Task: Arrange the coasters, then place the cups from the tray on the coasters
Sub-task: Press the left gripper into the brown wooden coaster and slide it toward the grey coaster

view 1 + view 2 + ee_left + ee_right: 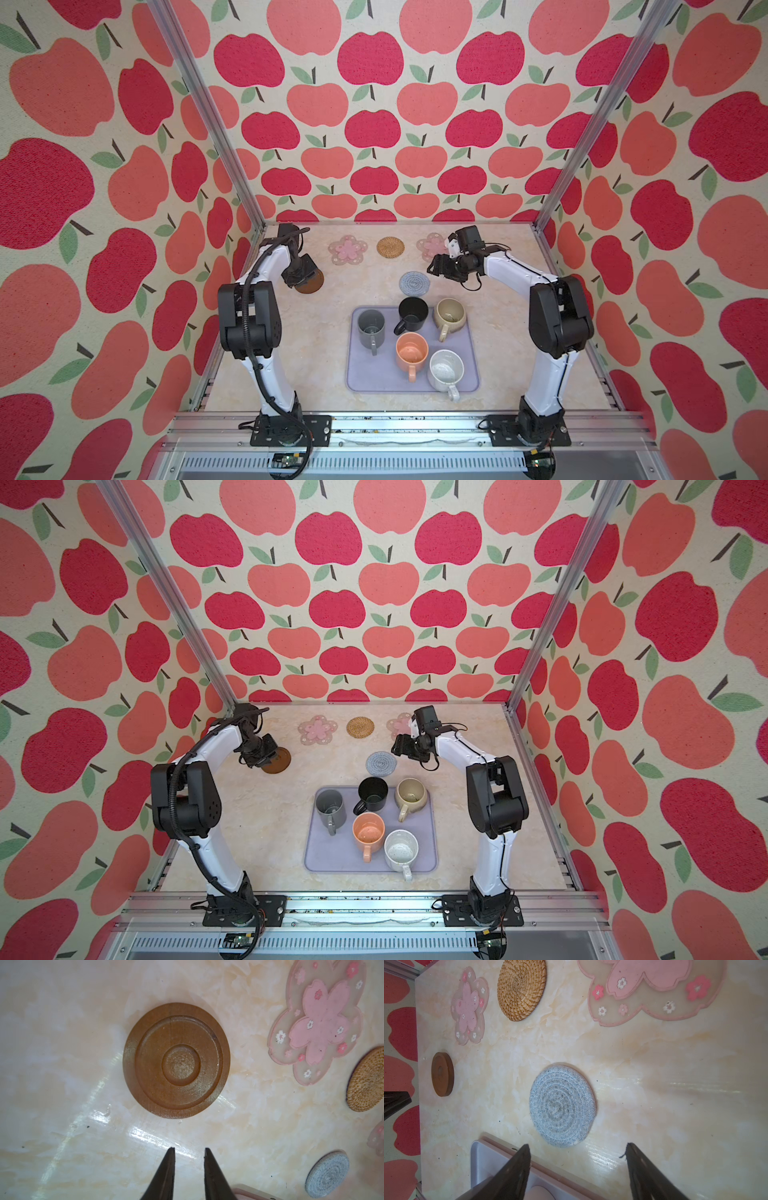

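Five coasters lie on the marble table: a pink flower [348,250], a rattan round [390,247], a second pink flower [432,246] partly behind my right arm, a grey crocheted round [414,283] and a brown disc [176,1060]. My left gripper [189,1150] hovers just above the disc [312,286], its jaws a narrow gap apart and empty. Beside the grey round [562,1105], my right gripper [578,1148] is wide open. The lavender tray [361,374] holds the grey [371,328], black [412,313], beige [450,316], peach [411,351] and speckled white [445,370] cups.
Apple-patterned walls and metal frame posts close in the table on three sides. Both arm bases sit on the front rail [407,428]. Bare marble table [316,353] lies left of the tray and bare table [507,353] lies right of it.
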